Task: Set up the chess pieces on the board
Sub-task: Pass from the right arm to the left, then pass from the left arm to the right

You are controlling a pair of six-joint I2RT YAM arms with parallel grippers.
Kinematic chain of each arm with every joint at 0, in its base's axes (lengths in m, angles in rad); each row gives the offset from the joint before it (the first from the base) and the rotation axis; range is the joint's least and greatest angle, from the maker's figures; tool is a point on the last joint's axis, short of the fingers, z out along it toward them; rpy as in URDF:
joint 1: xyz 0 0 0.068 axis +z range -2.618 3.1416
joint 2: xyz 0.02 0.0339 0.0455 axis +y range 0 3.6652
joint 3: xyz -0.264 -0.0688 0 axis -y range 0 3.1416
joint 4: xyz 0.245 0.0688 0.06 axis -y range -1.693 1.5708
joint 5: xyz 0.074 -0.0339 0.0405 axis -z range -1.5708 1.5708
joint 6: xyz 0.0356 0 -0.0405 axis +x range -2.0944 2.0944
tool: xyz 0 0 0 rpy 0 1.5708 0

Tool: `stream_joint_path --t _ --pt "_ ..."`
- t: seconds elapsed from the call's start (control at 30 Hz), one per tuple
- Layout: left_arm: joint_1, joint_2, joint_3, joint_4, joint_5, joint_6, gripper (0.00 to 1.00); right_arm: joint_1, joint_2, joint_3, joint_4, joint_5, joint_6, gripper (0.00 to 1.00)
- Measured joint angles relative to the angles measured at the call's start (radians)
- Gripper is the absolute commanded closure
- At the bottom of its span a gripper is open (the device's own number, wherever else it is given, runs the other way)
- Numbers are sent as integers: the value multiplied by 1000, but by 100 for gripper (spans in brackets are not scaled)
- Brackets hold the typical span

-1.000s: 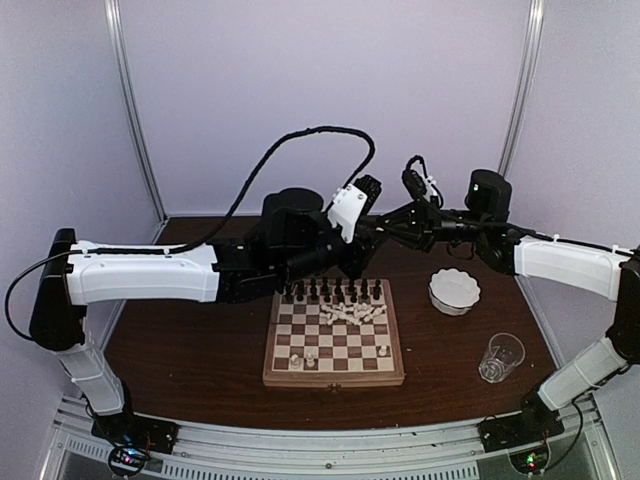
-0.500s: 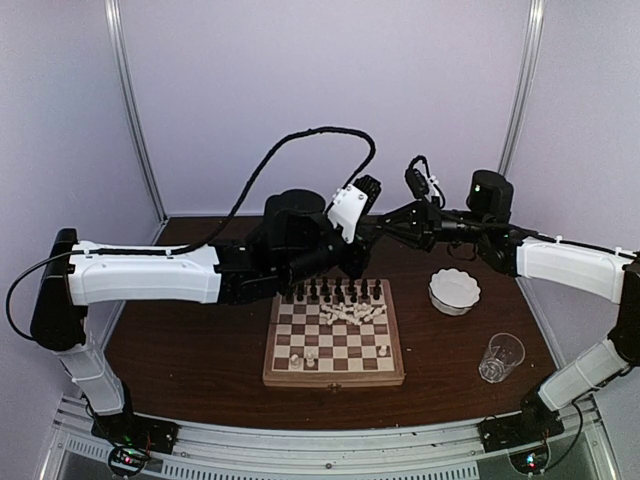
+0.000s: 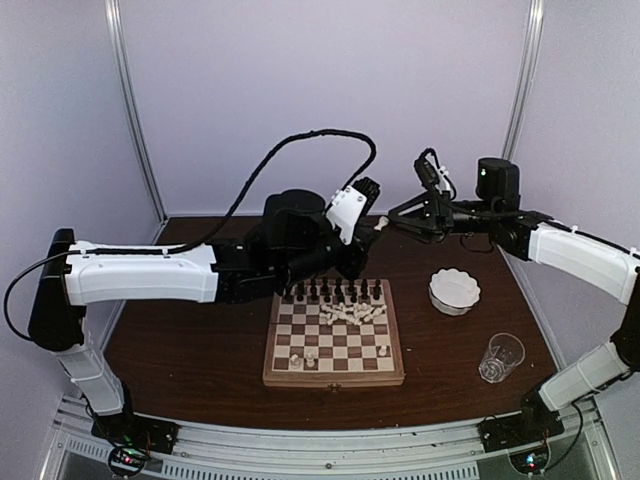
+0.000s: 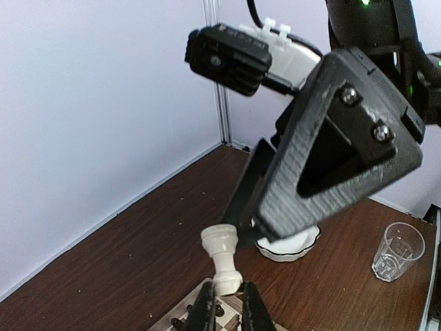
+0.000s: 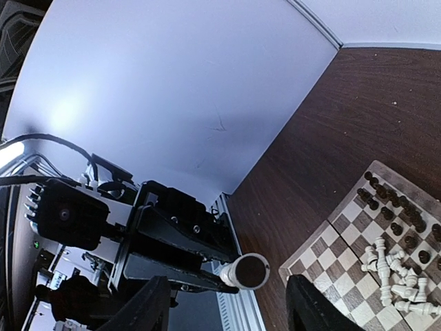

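Above the far edge of the board (image 3: 334, 378), my left gripper (image 3: 371, 229) is shut on the top of a cream-white chess piece (image 4: 223, 259), which points at the right arm. My right gripper (image 3: 393, 217) faces it from close by, open, its fingers (image 5: 147, 304) standing wide on either side of the piece's dark round end (image 5: 247, 271) without touching it. On the board, dark chess pieces (image 3: 331, 291) line the far row. Cream-white ones (image 3: 353, 314) lie in a heap just in front of them. Three white pieces (image 3: 310, 357) stand near the front.
A white scalloped bowl (image 3: 454, 291) sits on the brown table to the right of the board. A clear glass (image 3: 500, 357) stands nearer the front right. Purple walls with metal posts close in the back. A black cable loops above the left arm.
My right gripper has opened wide, let go of the white piece and drawn back up to the right. The left gripper has closed on the piece and keeps it.
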Motion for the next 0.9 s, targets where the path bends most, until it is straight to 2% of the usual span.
stream_joint_path --t 0.1,0.23,0.37,0.5,0.7,0.9 --pt "0 -14 0 -42 -1 -1 92 -31 -2 77 -172 -6 -177 40" --pt "12 -48 0 -138 25 -32 92 -49 -2 231 -573 32 -647 42" --pt "56 -80 26 -282 104 -91 91 8 -30 349 -921 238 -1179 45" --pt "103 -84 103 -446 223 -148 91 104 -84 340 -1097 473 -1490 47" --pt "119 -84 192 -611 426 -235 90 251 -59 370 -1188 701 -1666 47" --pt "119 -79 229 -705 550 -301 90 388 -2 437 -1190 881 -1722 47"
